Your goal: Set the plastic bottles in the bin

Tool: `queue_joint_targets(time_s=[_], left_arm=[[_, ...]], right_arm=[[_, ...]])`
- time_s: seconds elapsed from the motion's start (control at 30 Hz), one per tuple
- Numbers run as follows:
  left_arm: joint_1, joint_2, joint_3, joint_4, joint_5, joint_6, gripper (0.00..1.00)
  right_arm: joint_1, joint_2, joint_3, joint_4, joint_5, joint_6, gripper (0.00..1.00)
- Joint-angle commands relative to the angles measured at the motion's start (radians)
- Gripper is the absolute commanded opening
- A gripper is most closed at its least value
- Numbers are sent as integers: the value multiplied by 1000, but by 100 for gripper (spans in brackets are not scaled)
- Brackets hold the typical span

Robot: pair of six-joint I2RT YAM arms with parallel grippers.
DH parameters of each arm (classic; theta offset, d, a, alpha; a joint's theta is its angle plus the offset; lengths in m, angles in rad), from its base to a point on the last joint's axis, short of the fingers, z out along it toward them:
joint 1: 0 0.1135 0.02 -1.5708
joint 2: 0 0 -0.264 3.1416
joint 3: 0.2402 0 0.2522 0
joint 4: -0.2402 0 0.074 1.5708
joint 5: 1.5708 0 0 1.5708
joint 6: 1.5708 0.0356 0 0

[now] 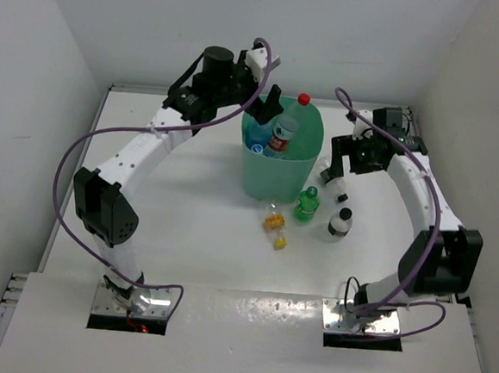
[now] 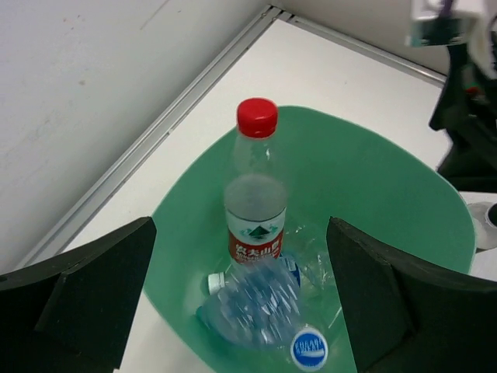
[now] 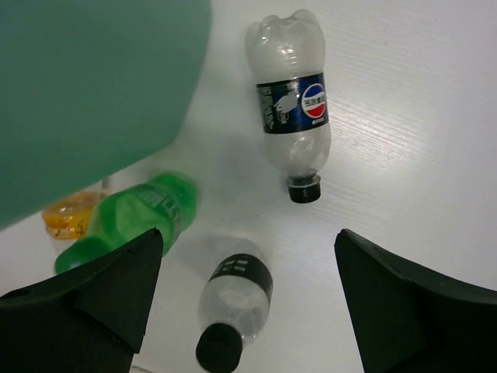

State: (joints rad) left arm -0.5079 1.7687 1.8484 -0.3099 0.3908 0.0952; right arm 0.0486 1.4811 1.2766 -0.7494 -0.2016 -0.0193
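white table (image 1: 194, 225), 4 bottles (image 1: 307, 205) just beside bin (image 1: 278, 178)

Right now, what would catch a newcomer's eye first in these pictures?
The mint-green bin in the middle of the table, with a red-capped bottle standing tall inside it. The left gripper hovers open above the bin, and a bright green bottle sits among others beside it, near the open right gripper.

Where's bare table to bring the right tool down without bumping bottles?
Bare table: left of the bin, toward the left arm, and the near strip before the arm bases. Crowded off the bin's near-right side: yellow-capped bottle, green bottle, black-capped bottle, Pepsi bottle.
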Motion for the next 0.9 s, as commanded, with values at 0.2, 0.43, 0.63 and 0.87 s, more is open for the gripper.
queue_joint_targets(time_s=[0.2,0.43,0.63,0.87], left_arm=[[31,-195,11,17,-55,-118,99],[121,-296,-93,-37,-35,-129,99],[167,-373,-225,-46,-35,-130,99],[239,-396,-279,-64,-17,-140,99]], right_arm=[[-38,218,127,70,-28,28,95],[-10,412,274,93,-5,-44,96],[2,597,383,73,-7,-50,96],[-6,708,374,61,22,-119,87]])
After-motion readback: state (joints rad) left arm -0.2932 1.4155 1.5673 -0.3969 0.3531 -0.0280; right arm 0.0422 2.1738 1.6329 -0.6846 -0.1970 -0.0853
